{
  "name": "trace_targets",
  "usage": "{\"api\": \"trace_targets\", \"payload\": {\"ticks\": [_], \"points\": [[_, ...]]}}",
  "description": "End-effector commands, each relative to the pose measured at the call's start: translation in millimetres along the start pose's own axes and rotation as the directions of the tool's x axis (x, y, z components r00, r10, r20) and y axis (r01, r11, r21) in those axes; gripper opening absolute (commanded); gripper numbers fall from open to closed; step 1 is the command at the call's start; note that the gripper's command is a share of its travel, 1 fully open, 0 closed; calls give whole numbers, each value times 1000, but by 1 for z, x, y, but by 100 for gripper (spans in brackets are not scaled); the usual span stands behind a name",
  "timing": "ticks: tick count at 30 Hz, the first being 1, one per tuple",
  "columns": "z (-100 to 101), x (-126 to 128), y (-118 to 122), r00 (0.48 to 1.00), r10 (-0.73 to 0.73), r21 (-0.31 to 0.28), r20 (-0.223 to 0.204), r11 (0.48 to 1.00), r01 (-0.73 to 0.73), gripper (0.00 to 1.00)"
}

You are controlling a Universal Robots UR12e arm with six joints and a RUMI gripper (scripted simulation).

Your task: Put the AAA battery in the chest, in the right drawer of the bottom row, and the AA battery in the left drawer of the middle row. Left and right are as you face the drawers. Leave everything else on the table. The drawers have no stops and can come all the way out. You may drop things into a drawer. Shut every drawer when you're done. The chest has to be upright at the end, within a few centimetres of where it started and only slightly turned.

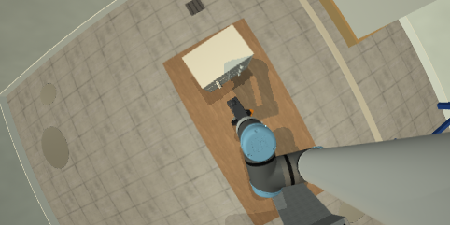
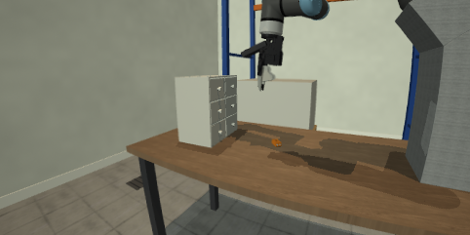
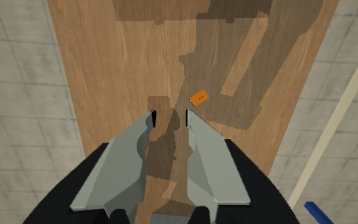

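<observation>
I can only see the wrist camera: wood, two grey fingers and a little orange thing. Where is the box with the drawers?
Observer: The chest stands on the table. The gripper hangs out in front of its drawers.
Operator: Are any drawers open?
Observer: No. In the exterior view all six drawer fronts look shut.
Operator: Am I close to the orange thing?
Observer: Not yet. The gripper hangs high, about level with the chest's top. The orange thing lies on the table well below it.
</observation>
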State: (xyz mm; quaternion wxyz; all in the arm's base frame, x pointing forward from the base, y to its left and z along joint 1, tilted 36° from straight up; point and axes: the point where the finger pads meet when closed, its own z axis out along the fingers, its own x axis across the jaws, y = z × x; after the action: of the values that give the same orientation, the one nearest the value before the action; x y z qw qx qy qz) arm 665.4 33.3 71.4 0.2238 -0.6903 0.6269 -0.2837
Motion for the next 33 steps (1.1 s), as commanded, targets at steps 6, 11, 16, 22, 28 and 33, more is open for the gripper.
{"api": "trace_targets", "payload": {"ticks": [6, 11, 16, 22, 28, 33], "points": [[-6, 0, 3, 1000, 0, -87, 2, 996, 0, 20], [-8, 0, 4, 1000, 0, -102, 2, 995, 1, 20], [-9, 0, 5, 1000, 0, -106, 2, 994, 1, 20], [-9, 0, 5, 1000, 0, -106, 2, 994, 1, 20], [-9, 0, 5, 1000, 0, -106, 2, 994, 1, 20], [-9, 0, 5, 1000, 0, -106, 2, 994, 1, 20]]}}
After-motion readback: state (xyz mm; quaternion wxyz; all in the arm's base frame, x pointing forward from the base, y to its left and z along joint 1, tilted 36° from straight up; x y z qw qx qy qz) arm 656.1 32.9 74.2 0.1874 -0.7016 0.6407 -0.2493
